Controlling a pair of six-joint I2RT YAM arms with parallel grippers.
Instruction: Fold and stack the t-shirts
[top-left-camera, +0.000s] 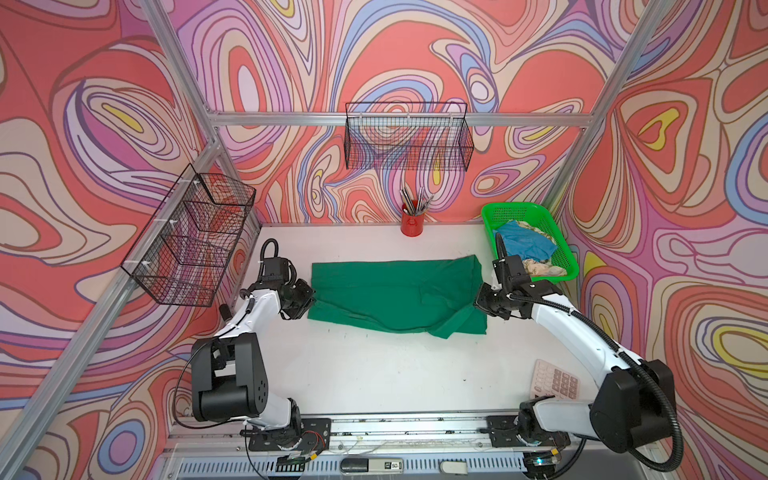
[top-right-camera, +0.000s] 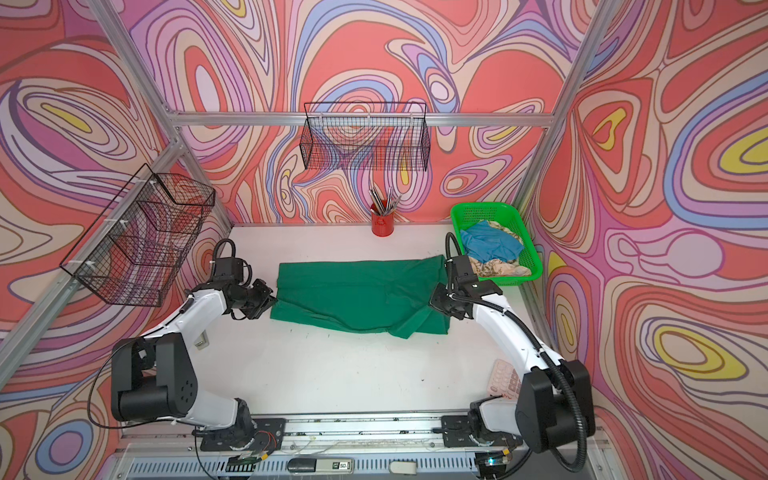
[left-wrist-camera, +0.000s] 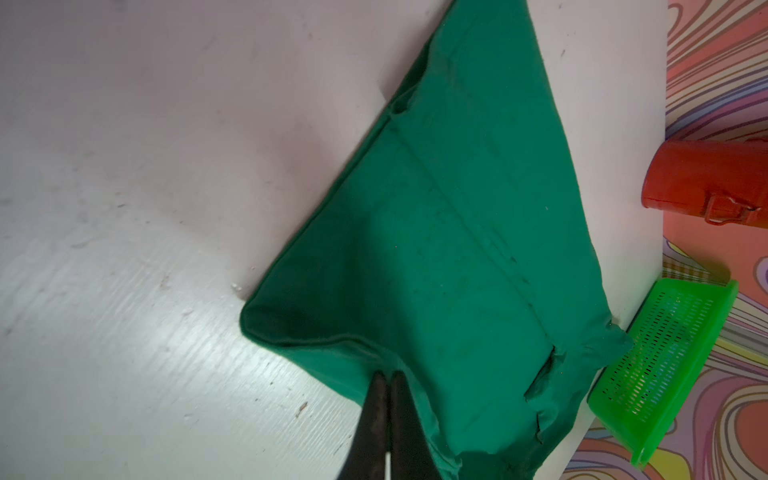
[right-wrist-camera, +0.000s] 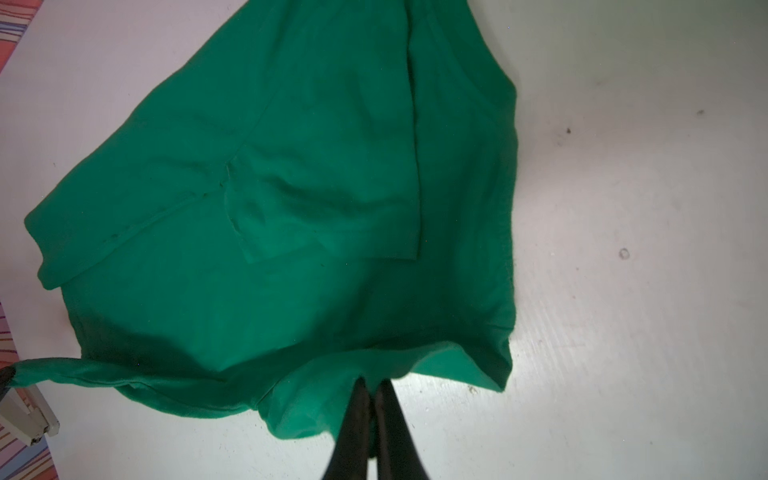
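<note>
A dark green t-shirt (top-left-camera: 395, 291) (top-right-camera: 357, 291) lies folded into a long band across the middle of the white table in both top views. My left gripper (top-left-camera: 309, 297) (left-wrist-camera: 388, 376) is shut on the shirt's left edge. At the band's right end my right gripper (top-left-camera: 478, 301) (right-wrist-camera: 372, 384) is shut on the cloth (right-wrist-camera: 291, 208), which it lifts slightly off the table. A light blue t-shirt (top-left-camera: 525, 243) and a cream patterned t-shirt (top-left-camera: 544, 268) lie crumpled in the green basket (top-left-camera: 490, 216) at the back right.
A red cup (top-left-camera: 411, 222) of pens stands at the table's back edge. A pink calculator (top-left-camera: 555, 380) lies at the front right beside my right arm. Black wire baskets hang on the left wall (top-left-camera: 191, 237) and the back wall (top-left-camera: 409, 137).
</note>
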